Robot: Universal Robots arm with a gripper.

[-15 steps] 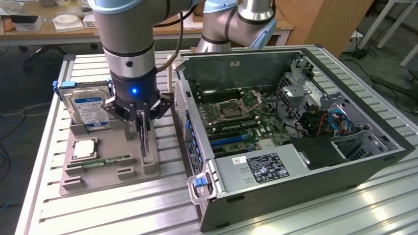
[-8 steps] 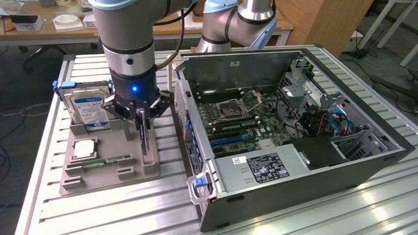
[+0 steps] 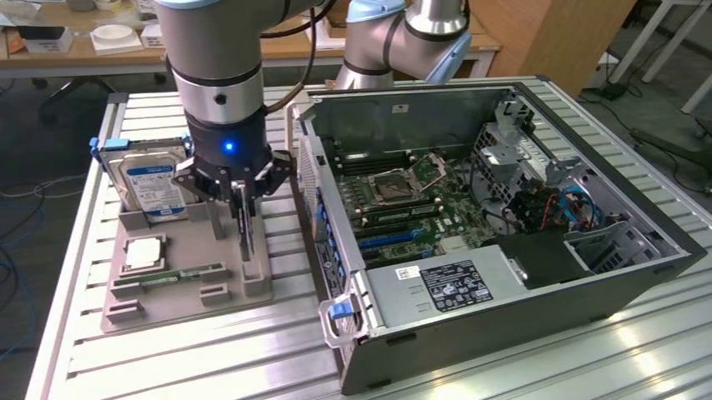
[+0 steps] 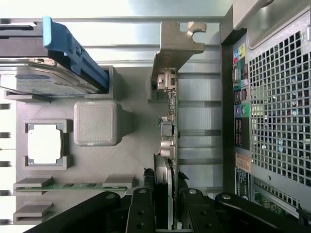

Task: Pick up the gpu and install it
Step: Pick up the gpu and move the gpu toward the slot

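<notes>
The gpu (image 3: 243, 233) is a thin dark card held on edge above the grey holder tray (image 3: 189, 287), on the exterior view's left of the open computer case (image 3: 623, 250). In the wrist view the gpu (image 4: 171, 111) runs away from the camera, with its silvery end bracket (image 4: 177, 43) at the far end. My gripper (image 3: 238, 196) comes straight down over the card. Its black fingers (image 4: 141, 213) sit on either side of the card's near end, and the gripper (image 4: 165, 206) is shut on it. The card's lower edge is clear of the tray's supports.
The tray holds a hard drive (image 3: 150, 183) with a blue-white label, a square processor chip (image 3: 145, 252) and a green memory stick (image 3: 183, 273). The case's motherboard (image 3: 401, 208) lies exposed, with its rear port panel (image 4: 240, 111) close beside the card. A second arm's base (image 3: 401, 42) stands behind the case.
</notes>
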